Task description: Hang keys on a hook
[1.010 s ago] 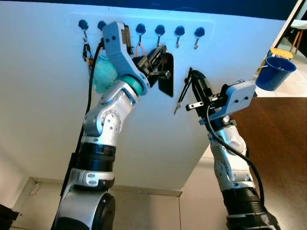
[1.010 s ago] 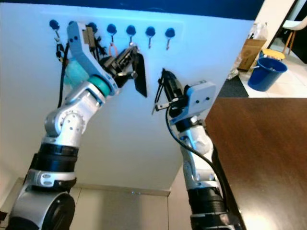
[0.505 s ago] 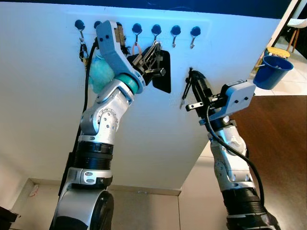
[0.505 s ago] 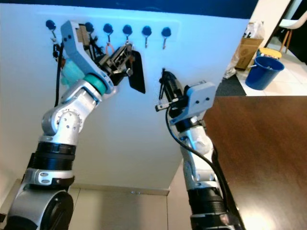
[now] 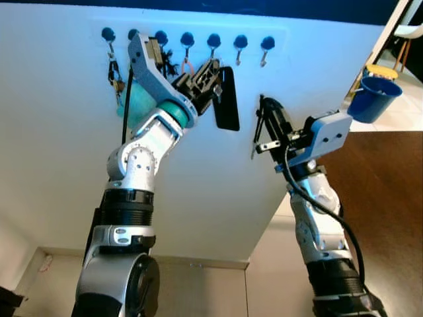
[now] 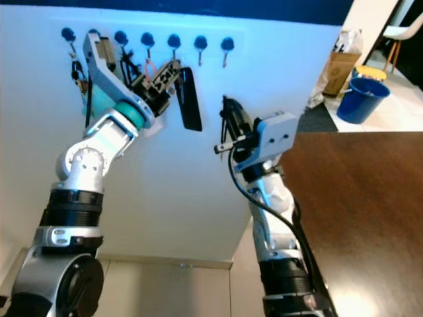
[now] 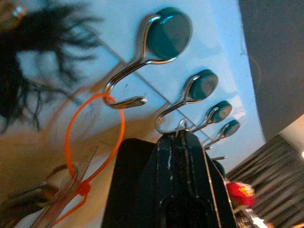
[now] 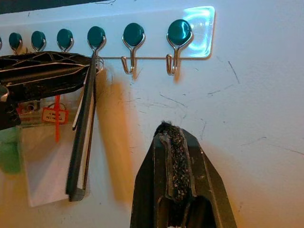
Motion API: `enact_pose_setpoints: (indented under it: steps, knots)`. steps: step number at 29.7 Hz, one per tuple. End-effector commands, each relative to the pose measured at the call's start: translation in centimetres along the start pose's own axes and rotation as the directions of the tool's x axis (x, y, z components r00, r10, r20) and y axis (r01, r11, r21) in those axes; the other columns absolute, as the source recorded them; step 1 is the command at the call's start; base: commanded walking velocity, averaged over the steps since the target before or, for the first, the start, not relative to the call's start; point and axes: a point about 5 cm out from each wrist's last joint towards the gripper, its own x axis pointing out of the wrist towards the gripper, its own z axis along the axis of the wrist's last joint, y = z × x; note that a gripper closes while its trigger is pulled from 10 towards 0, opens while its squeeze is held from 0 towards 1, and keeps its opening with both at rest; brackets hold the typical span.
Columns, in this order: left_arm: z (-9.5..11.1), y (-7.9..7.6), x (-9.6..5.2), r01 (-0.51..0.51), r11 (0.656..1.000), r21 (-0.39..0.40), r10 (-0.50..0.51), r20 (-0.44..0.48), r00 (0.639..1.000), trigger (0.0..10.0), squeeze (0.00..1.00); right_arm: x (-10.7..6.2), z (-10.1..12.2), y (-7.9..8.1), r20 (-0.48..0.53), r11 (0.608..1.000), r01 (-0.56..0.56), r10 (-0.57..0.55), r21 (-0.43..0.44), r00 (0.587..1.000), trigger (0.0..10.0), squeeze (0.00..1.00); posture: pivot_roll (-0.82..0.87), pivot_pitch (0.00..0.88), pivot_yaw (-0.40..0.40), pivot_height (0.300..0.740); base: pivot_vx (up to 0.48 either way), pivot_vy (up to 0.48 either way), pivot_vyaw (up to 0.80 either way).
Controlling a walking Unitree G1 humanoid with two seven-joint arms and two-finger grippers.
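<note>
A row of chrome hooks with teal knobs (image 5: 187, 39) runs along the top of the white wall. My left gripper (image 5: 206, 74) is raised to them and is shut on the keys. Their metal ring (image 7: 182, 127) touches the tip of one hook (image 7: 190, 97), and a flat black fob (image 5: 227, 99) hangs below the fingers. An orange loop (image 7: 92, 137) carrying a clear badge (image 8: 42, 156) hangs on the neighbouring hook. My right gripper (image 5: 259, 132) is held lower and to the right, close to the wall, shut on a thin black strap.
Another bunch of keys (image 5: 114, 71) hangs on the leftmost hook, and a teal fluffy charm (image 5: 135, 109) sits behind my left arm. Two hooks (image 8: 179, 33) at the right end are bare. A blue bucket (image 5: 373, 99) and a brown table top lie past the wall's right edge.
My left gripper has turned a little with the black fob and ring up at the hook row. The right arm has stayed where it was.
</note>
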Motion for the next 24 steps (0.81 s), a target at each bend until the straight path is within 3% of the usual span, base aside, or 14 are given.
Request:
enact_pose_setpoints:
  steps: [1, 14, 23, 24]
  knots:
    - [0.8, 0.1, 0.0, -0.005, 1.000, -0.028, 0.006, 0.024, 1.000, 10.0, 0.00, -0.2, -0.1, 0.0, -0.009, 1.000, -0.002, 0.002, 0.002, 1.000, 10.0, 0.00, 0.07, 0.117, 0.084, 0.740, 0.000, 0.000, 0.00]
    - [-1.5, 0.8, -1.5, -0.022, 0.997, -0.071, 0.015, -0.096, 0.995, 10.0, 0.00, -0.2, -0.2, 0.0, -0.012, 1.000, -0.004, 0.004, 0.002, 1.000, 10.0, 0.00, 0.08, 0.117, 0.083, 0.740, 0.000, 0.000, 0.00]
    - [-2.1, 0.7, -2.1, -0.012, 1.000, -0.006, 0.011, -0.125, 0.992, 10.0, 0.00, -0.1, -0.3, 0.1, -0.009, 1.000, -0.006, 0.006, 0.004, 1.000, 10.0, 0.00, 0.08, 0.109, 0.080, 0.740, 0.000, 0.000, 0.00]
    - [-2.2, 0.6, -2.2, -0.014, 0.999, 0.030, 0.018, -0.128, 0.992, 10.0, 0.00, -0.1, -0.2, 0.1, -0.008, 1.000, -0.007, 0.007, 0.004, 1.000, 10.0, 0.00, 0.08, 0.109, 0.080, 0.740, 0.000, 0.000, 0.00]
